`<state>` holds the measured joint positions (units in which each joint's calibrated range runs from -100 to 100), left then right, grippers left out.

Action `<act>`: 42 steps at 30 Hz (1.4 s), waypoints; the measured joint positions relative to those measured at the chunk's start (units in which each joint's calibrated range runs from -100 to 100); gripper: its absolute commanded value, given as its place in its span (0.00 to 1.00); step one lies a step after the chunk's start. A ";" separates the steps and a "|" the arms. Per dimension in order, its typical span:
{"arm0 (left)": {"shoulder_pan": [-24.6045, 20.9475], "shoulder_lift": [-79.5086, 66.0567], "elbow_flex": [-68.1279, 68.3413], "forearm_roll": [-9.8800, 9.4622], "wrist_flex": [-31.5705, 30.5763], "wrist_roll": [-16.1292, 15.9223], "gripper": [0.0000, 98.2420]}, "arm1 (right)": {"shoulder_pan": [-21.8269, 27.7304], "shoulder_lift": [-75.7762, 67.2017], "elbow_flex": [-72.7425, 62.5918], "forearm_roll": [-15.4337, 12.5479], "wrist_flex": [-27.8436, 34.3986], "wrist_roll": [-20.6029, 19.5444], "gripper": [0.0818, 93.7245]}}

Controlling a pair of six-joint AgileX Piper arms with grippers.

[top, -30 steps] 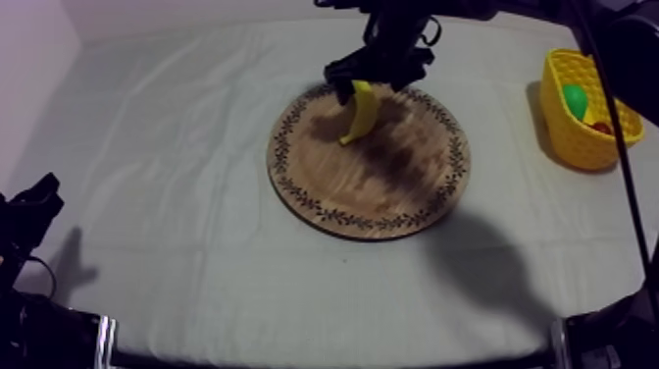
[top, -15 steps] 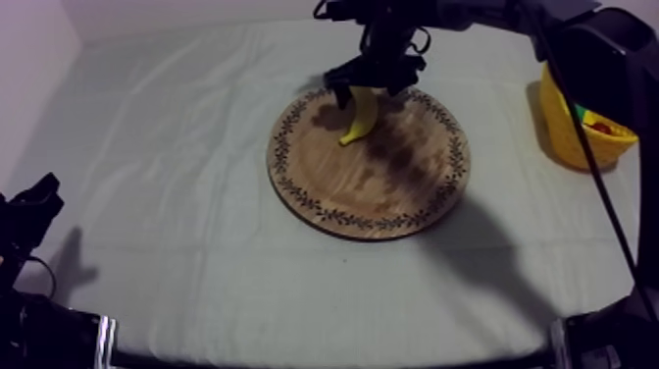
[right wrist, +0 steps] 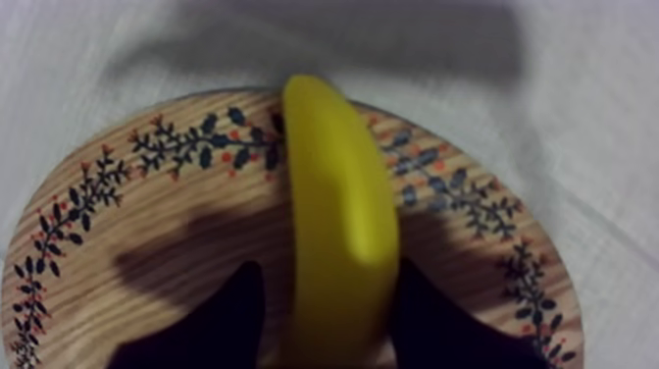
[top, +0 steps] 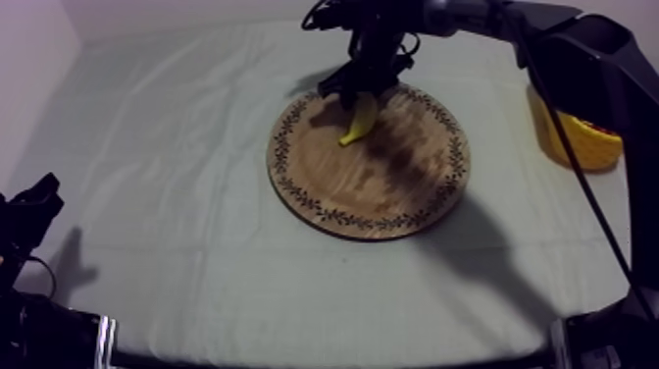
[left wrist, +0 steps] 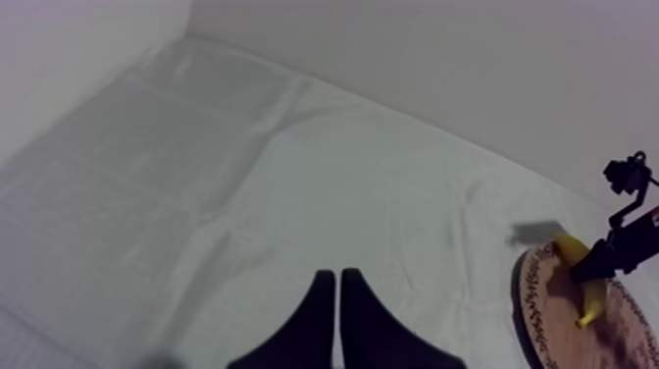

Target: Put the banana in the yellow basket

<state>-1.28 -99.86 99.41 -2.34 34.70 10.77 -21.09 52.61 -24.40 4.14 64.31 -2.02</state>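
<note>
The yellow banana point(top: 359, 116) lies tilted over the far rim of the round wooden board point(top: 392, 182), its lower tip on the wood. My right gripper point(top: 362, 84) is closing on its upper end. In the right wrist view the banana point(right wrist: 338, 206) sits between the two black fingers point(right wrist: 233, 319) of the right gripper point(right wrist: 329, 267), with the board's patterned rim point(right wrist: 118, 196) underneath. The yellow basket point(top: 593, 147) stands at the right edge, partly behind my right arm. My left gripper point(top: 29, 208) rests low at the left, its fingers point(left wrist: 316, 319) together as a narrow wedge.
From the left wrist view I see bare cloth ahead, a wall behind, and the banana point(left wrist: 579, 270) on the board point(left wrist: 554, 329) far off. The right arm crosses the table's back right, above the basket.
The right arm has swung farther across the back right and now hides more of the basket. The gripper closing on the banana shifted slightly left at the board's far rim. The left arm stayed still.
</note>
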 measured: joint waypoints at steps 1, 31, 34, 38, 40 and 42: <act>0.00 0.00 0.00 0.00 0.00 0.00 0.00 | 0.00 0.13 -0.18 -0.10 0.35 0.17 0.31; 0.00 0.00 0.00 0.00 0.00 0.00 0.00 | 5.34 -42.49 36.59 0.71 2.69 1.84 0.30; 0.00 0.00 0.00 0.00 0.00 0.00 0.00 | 8.44 -49.55 43.01 0.47 2.97 3.35 0.30; 0.00 0.00 0.00 0.00 0.00 0.00 0.00 | 13.72 -56.91 49.31 0.34 3.66 5.51 0.30; 0.00 0.00 0.00 0.00 0.00 0.00 0.00 | 16.32 -59.22 51.51 0.34 3.66 6.64 0.30; 0.00 0.00 0.00 0.00 0.00 0.00 0.00 | 19.30 -60.50 53.39 0.21 3.74 7.81 0.30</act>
<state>-1.28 -99.86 99.41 -2.34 34.70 10.77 -1.79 -7.89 28.99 4.36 68.05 5.79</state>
